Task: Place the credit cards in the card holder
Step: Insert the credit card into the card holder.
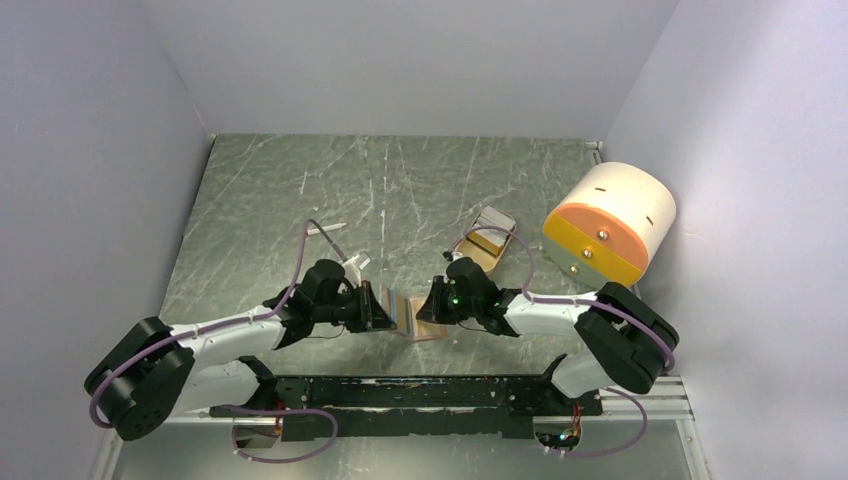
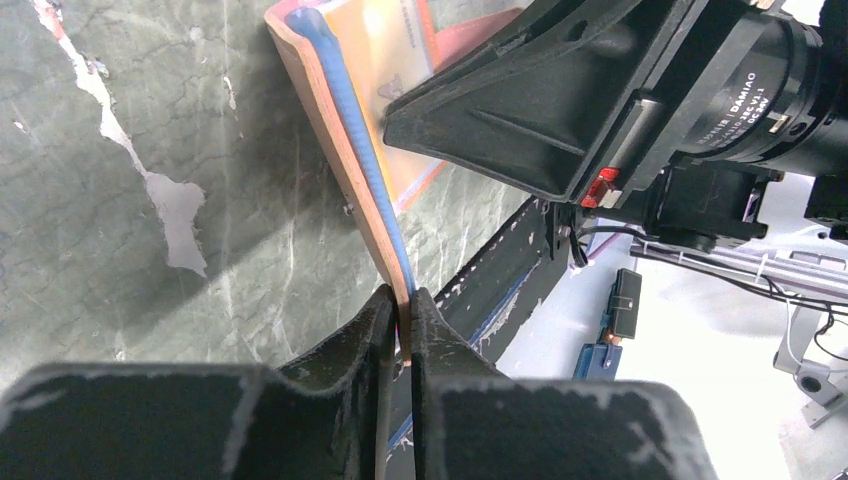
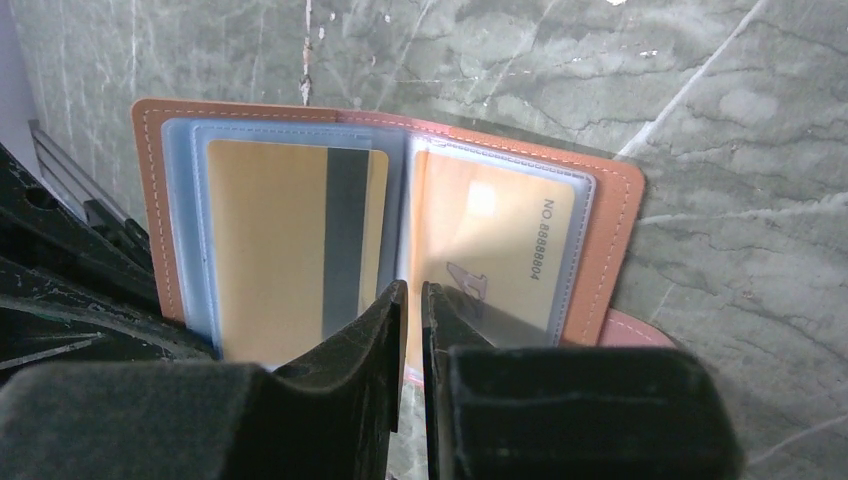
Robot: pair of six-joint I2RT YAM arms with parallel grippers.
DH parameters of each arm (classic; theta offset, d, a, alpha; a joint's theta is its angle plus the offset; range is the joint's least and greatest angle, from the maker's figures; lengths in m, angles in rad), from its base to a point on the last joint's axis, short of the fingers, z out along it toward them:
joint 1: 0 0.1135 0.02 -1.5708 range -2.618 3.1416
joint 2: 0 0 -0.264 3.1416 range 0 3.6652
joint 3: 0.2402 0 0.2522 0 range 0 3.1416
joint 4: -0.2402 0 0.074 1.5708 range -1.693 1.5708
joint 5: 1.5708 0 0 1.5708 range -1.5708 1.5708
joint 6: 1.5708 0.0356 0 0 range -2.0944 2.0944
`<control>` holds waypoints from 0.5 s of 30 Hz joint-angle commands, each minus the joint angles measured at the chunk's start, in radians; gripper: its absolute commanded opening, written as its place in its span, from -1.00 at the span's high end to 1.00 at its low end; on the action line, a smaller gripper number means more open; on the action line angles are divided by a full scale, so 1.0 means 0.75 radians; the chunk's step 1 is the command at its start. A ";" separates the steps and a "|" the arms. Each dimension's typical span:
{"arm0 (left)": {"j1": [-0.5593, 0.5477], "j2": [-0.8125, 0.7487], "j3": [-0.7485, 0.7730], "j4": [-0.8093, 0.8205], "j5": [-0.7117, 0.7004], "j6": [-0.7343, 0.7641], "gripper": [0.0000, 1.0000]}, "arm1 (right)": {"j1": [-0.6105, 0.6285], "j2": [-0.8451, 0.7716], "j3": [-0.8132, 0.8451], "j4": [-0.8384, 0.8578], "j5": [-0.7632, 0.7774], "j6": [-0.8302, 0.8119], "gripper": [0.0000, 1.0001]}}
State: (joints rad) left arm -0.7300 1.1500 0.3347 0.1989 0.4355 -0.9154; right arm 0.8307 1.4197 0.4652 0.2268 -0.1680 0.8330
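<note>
Card holder open, held btw both arms at table front. Left gripper clamped on cover edge; right gripper pinching clear sleeve. Two orange-yellow cards sleeved; whitish one in tray prob. left to load.

Card holder open at the near middle of the table, between my two grippers. My left gripper pinches its left edge, my right gripper pinches at the fold. Seen from my right wrist, the stripe-side card sits in the left sleeve and the numbered card in the right sleeve. Tray behind my right gripper. Cylinder right of the tray. Stick behind my left gripper.
</note>
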 commanded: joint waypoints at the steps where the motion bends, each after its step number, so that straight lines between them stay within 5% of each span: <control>1: 0.006 0.039 0.035 0.112 0.070 0.024 0.70 | 0.013 0.015 -0.025 0.050 0.001 0.002 0.71; 15: 0.005 0.102 0.017 0.252 0.122 0.014 0.67 | 0.021 0.049 -0.045 0.102 -0.011 0.021 0.71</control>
State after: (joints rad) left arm -0.7300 1.2282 0.3347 0.2935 0.4816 -0.9127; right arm 0.8383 1.4425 0.4469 0.2733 -0.1726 0.8421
